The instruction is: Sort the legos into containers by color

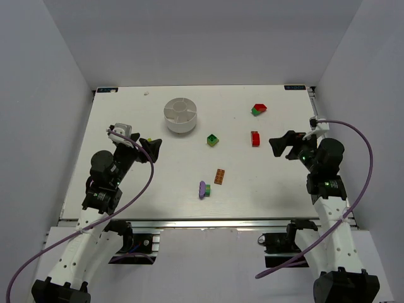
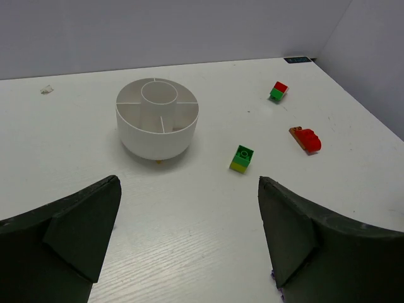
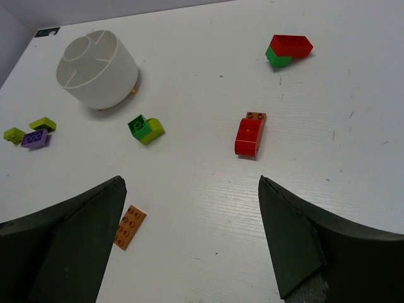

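Seen from above: left gripper (image 1: 155, 149) and right gripper (image 1: 281, 144), fingers spread wide on both, holding nothing. Toward the far edge of the white table (image 1: 265, 183), left of centre, the round white plastic compartment dish (image 1: 180, 115). Nearest it, a green-and-lime brick (image 1: 213, 140); further right, a red brick (image 1: 255, 138) and a red-and-green pair (image 1: 258, 109). Caught overhead and by the right wrist, not by the left: an orange flat plate (image 1: 219, 177) and a purple-and-lime cluster (image 1: 202, 189). Visible only from the wrists, a tiny orange speck (image 2: 158, 161) at the dish's foot.
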Available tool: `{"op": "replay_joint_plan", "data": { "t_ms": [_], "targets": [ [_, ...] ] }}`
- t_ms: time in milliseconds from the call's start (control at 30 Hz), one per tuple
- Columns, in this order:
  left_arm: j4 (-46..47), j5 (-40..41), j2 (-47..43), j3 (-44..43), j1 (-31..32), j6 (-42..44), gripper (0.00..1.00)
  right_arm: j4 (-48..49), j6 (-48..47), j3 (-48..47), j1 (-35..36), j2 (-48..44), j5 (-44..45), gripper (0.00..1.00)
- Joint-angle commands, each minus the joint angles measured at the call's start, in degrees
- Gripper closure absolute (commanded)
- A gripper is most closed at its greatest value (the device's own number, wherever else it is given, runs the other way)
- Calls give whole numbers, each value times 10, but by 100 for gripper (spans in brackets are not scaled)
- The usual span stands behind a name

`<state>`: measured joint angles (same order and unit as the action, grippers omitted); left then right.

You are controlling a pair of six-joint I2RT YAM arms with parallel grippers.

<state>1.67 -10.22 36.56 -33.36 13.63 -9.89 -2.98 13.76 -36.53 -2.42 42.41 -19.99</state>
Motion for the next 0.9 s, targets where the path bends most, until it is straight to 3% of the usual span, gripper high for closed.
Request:
{"op": "replay_joint_plan", "data": {
  "t_ms": [0,67,167,300,433,467,567,600,667,700,733,767,867],
  "targets": [
    [-4,6,-4,-5,2,5,2,36,7,11,-1,-25,-41,10],
    [-4,6,-4,-5,2,5,2,48,-12,22,-1,-45,-61,10],
    [-4,6,-5,-5,2,5,2,72,-90,54,-1,-65,-158,10],
    [-4,4,-5,-6,2,4,2,34,-277,83,7,-65,-417,10],
    [-4,2,-6,-6,2,3,2,-37,-367,67,19,-48,-446,11],
    [-4,1,-5,-5,2,3,2,-61,-434,64,23,-47,-451,10],
    [-3,-1,-4,-6,2,3,2,-85,-506,65,56,-39,-416,11],
    [-4,-2,-3,-6,2,2,2,-118,-583,52,58,-27,-394,12],
    [-4,-6,-1,-8,2,1,2,-161,-677,30,58,-2,-366,24],
    [-4,-7,0,-8,2,0,2,-194,-784,11,58,17,-333,29],
    [-3,-7,0,-7,2,0,2,-231,-831,-12,58,75,-315,34],
    [-3,-8,3,-7,2,0,2,-299,-867,-71,58,110,-300,45],
    [-9,-9,13,-13,2,-3,2,-376,-946,-162,58,250,-227,59]
  ]
}}
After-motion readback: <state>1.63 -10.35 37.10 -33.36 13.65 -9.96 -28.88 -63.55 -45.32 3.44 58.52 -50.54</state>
